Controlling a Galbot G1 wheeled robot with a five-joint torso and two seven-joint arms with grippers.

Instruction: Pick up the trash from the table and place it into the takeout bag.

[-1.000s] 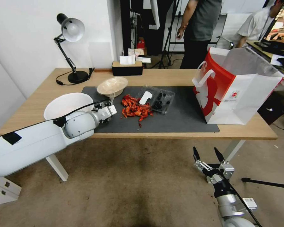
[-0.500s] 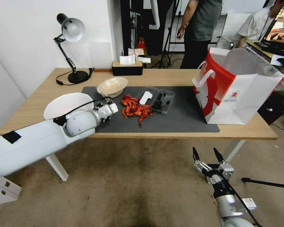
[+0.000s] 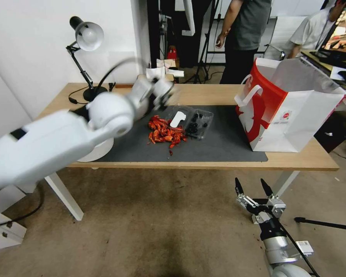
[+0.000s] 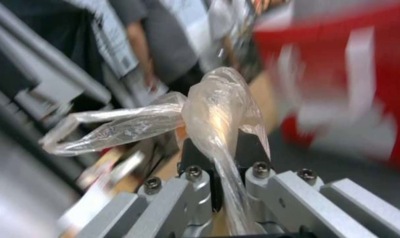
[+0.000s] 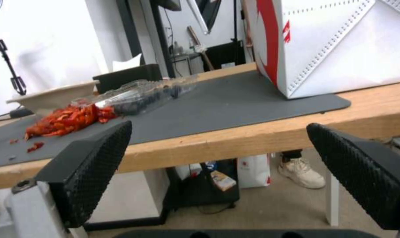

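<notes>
My left gripper [image 3: 161,91] is raised above the back of the grey mat [image 3: 219,142], blurred with motion. In the left wrist view it [image 4: 222,148] is shut on a crumpled piece of clear plastic film [image 4: 213,109]. On the mat lie a pile of red shells [image 3: 164,134] and a clear plastic tray [image 3: 194,122] with dark bits. The beige bowl [image 5: 54,96] stands behind the shells. The red and white takeout bag [image 3: 292,111] stands open at the table's [image 3: 219,161] right end. My right gripper [image 3: 253,190] hangs open below the table's front edge.
A white plate [image 3: 100,149] sits half hidden under my left arm. A black desk lamp [image 3: 86,38] stands at the back left, and a black tissue box [image 5: 125,76] at the back middle. People stand behind the table. A dark tripod leg [image 3: 326,224] lies on the floor.
My left arm has swung up and rightward from the mat's front left, carrying the clear plastic film. The right gripper has stayed put.
</notes>
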